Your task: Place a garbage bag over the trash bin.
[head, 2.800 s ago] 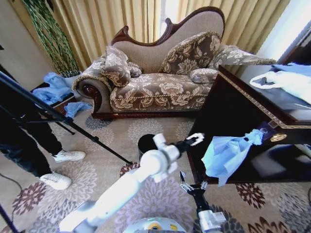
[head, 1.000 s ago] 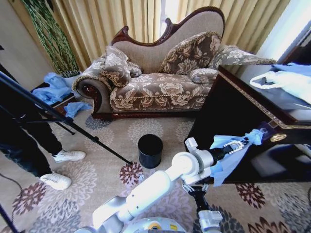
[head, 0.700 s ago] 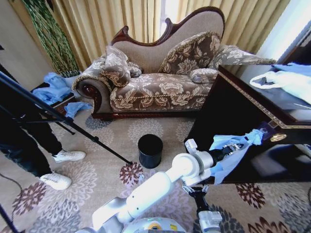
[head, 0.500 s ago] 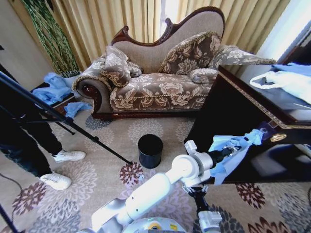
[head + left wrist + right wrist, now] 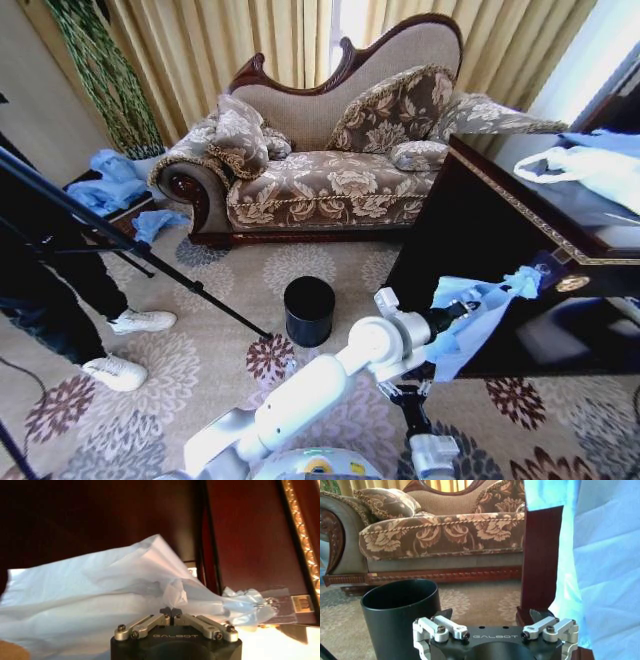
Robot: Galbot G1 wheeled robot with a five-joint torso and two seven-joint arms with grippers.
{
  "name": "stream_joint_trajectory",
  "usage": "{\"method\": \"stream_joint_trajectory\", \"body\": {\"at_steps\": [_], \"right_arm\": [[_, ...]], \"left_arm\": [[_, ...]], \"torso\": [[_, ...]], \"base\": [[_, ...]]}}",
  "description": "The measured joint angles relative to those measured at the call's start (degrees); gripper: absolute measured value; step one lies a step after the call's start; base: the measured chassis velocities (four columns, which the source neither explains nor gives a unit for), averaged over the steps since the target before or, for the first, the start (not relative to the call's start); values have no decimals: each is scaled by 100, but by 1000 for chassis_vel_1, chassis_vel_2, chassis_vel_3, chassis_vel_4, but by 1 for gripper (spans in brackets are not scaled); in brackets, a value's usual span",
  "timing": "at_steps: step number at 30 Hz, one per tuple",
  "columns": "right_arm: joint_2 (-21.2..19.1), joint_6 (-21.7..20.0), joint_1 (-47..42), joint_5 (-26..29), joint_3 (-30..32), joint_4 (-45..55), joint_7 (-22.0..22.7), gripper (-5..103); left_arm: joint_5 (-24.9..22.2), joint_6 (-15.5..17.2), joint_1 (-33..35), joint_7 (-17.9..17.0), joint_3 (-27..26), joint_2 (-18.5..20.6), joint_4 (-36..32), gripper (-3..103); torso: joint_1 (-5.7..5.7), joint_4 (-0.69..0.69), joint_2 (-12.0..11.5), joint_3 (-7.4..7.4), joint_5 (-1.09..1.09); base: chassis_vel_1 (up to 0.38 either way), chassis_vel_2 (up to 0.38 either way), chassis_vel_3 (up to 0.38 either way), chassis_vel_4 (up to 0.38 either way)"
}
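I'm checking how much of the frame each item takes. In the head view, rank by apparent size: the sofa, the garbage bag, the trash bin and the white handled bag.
1. sofa, by far
2. garbage bag
3. white handled bag, cut by the frame edge, so close to the garbage bag and unsure
4. trash bin

Trash bin [image 5: 309,309] left of garbage bag [image 5: 475,312]

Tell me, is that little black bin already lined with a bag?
Not yet. The trash bin stands upright, bare and open, while the left hand pinches the garbage bag by the cabinet.
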Motion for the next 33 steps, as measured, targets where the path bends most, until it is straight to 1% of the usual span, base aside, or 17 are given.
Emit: {"method": "stream_joint_trajectory", "body": {"at_steps": [6, 13, 16, 17, 19, 20, 21, 24, 28, 31, 33], "right_arm": [[5, 65, -42, 3, 50, -70, 8, 100], [-6, 165, -79, 20, 88, -176, 40, 100], [-12, 215, -133, 30, 105, -224, 42, 100], [-12, 215, -133, 30, 105, -224, 42, 100], [-13, 229, -147, 30, 115, -231, 43, 100], [-13, 240, -158, 30, 131, -241, 43, 100], [-13, 240, -158, 30, 131, -241, 43, 100], [-3, 260, -164, 21, 192, -310, 50, 100], [0, 300, -170, 20, 212, -370, 110, 100], [0, 366, -218, 23, 244, -405, 133, 100], [-1, 376, -228, 24, 246, -405, 133, 100]], "left_arm": [[13, 35, 215, -162, -56, 351, -282, 0], [81, 36, 479, -266, -174, 589, -496, 0], [180, 38, 700, -302, -239, 858, -709, 0], [180, 38, 700, -302, -239, 858, -709, 0], [215, 48, 802, -311, -284, 998, -823, 0], [284, 68, 937, -314, -336, 1158, -948, 0], [284, 68, 937, -314, -336, 1158, -948, 0], [410, 82, 1197, -309, -433, 1399, -1172, 0], [472, 104, 1365, -293, -526, 1538, -1314, 0], [670, 163, 1618, -189, -729, 1764, -1467, 0], [691, 174, 1669, -168, -781, 1802, -1496, 0]], "torso": [[0, 0, 0, 0, 0], [0, 0, 0, 0, 0], [0, 0, 0, 0, 0], [0, 0, 0, 0, 0], [0, 0, 0, 0, 0], [0, 0, 0, 0, -1], [0, 0, 0, 0, -1], [0, 0, 0, 0, 0], [0, 0, 0, 0, 0], [0, 0, 0, 0, 0], [0, -1, 0, 0, 0]], "base": [[0, 0, 0, 0], [0, 0, 0, 0], [0, 0, 0, 0], [0, 0, 0, 0], [0, 0, 0, 0], [0, 0, 0, 0], [0, 0, 0, 0], [0, 0, 0, 0], [0, 0, 0, 0], [0, 0, 0, 0], [0, 0, 0, 0]]}}
